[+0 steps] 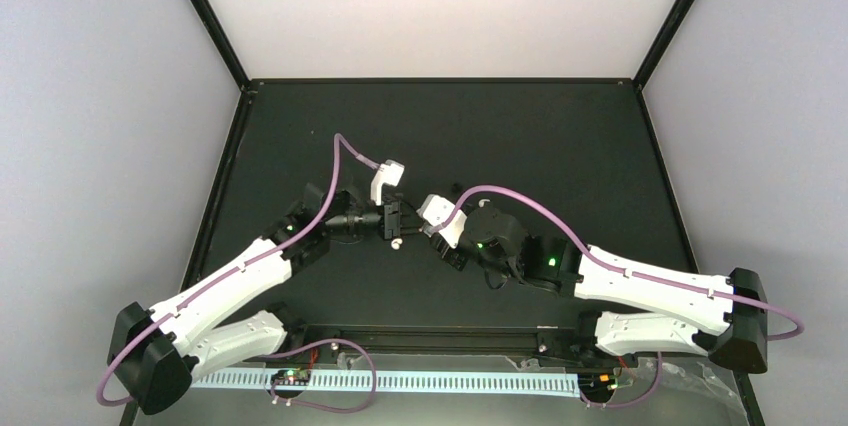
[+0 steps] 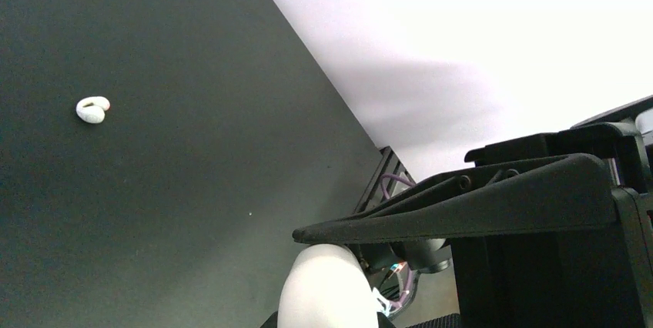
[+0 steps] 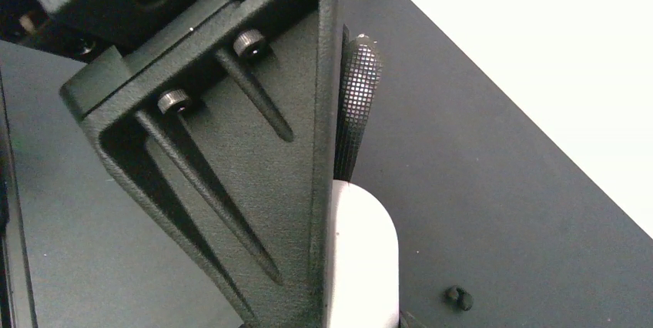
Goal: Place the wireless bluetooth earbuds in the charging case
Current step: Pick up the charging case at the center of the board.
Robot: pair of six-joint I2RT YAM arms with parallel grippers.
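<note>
My left gripper [image 2: 308, 286] is shut on a white rounded case [image 2: 327, 293], pinched under its upper finger [image 2: 462, 205]. A white earbud [image 2: 92, 109] lies alone on the black mat, well ahead of it. My right gripper [image 3: 339, 189] is shut on a white rounded case [image 3: 366, 259] between its broad finger [image 3: 231, 151] and its grid pad [image 3: 356, 105]. A black earbud [image 3: 458, 297] lies on the mat just right of it. In the top view both grippers [image 1: 392, 221] [image 1: 447, 243] meet mid-table, with a small white piece [image 1: 398, 243] under the left tip. I cannot tell whether both hold the same case.
The black mat [image 1: 560, 146] is bounded by a dark frame and white walls at the back and sides. A purple cable loops above each wrist. The arm bases and a white strip line the near edge.
</note>
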